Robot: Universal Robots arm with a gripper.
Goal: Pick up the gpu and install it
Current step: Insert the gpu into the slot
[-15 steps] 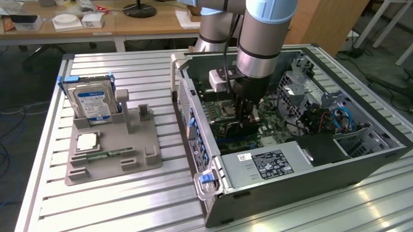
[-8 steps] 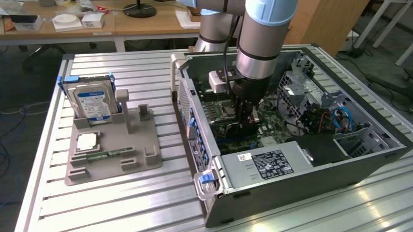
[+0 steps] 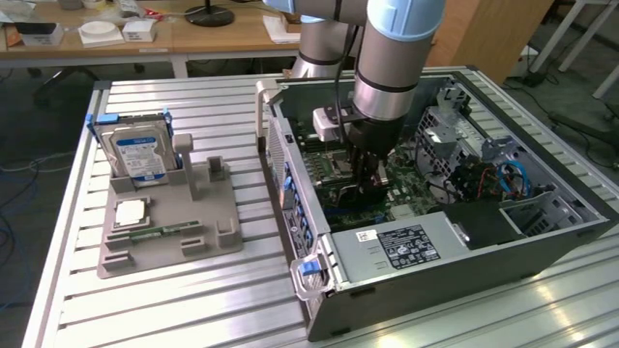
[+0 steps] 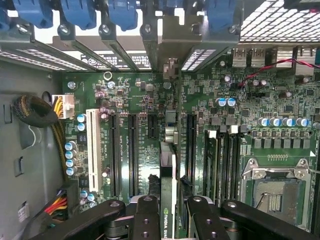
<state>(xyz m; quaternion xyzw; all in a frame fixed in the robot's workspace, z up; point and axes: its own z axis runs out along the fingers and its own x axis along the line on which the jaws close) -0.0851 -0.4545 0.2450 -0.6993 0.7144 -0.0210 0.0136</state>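
Observation:
My gripper (image 3: pixel 369 183) reaches down into the open computer case (image 3: pixel 425 286), just above the green motherboard (image 4: pixel 145 100). It is shut on the gpu (image 4: pixel 168 170), a thin dark card seen edge-on between the black fingers (image 4: pixel 147 217) in the wrist view. The card's far end, with its grey bracket, points toward the slot openings in the case's rear wall (image 4: pixel 165 37). It stands upright among the long black expansion slots (image 4: pixel 132 150); whether it is seated in one I cannot tell.
A grey holder (image 3: pixel 169 250) on the slatted table, at the exterior view's left, carries a blue-labelled hard drive (image 3: pixel 138 152), a processor (image 3: pixel 130 212) and a memory stick (image 3: pixel 159 232). Inside the case are the power supply (image 3: pixel 406 246), cable bundles (image 4: pixel 37 112) and the processor socket (image 4: pixel 272 192).

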